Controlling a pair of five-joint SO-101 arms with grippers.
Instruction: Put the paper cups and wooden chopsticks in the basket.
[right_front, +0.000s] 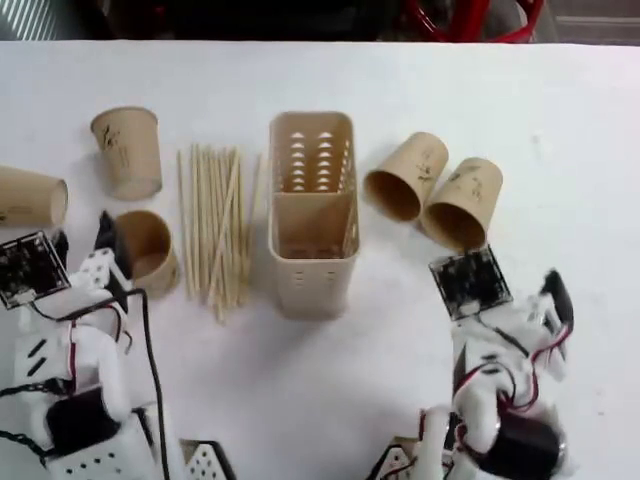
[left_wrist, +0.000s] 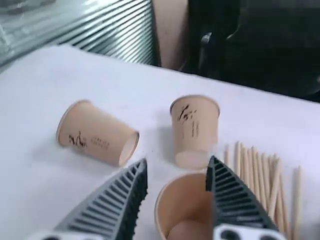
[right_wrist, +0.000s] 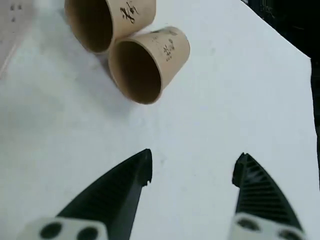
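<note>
Here, basket (right_front: 313, 215): stands in the middle of the table (right_front: 400, 80); chopsticks (right_front: 215, 230) lie just beside it, two tipped cups (right_front: 405, 178) on its other side.
Left gripper (left_wrist: 177, 165): wide open over a standing cup (left_wrist: 182, 210), past the chopsticks from the basket. I think it should go lower, then squeeze softly.
Right gripper (right_wrist: 195, 157): open, holding nothing, near the two tipped cups.

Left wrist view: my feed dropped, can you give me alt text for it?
The left gripper is open, its fingers either side of the mouth of a paper cup on the white table. Beyond it a second cup and a third cup lie on their sides, and wooden chopsticks lie spread beside them.
</note>
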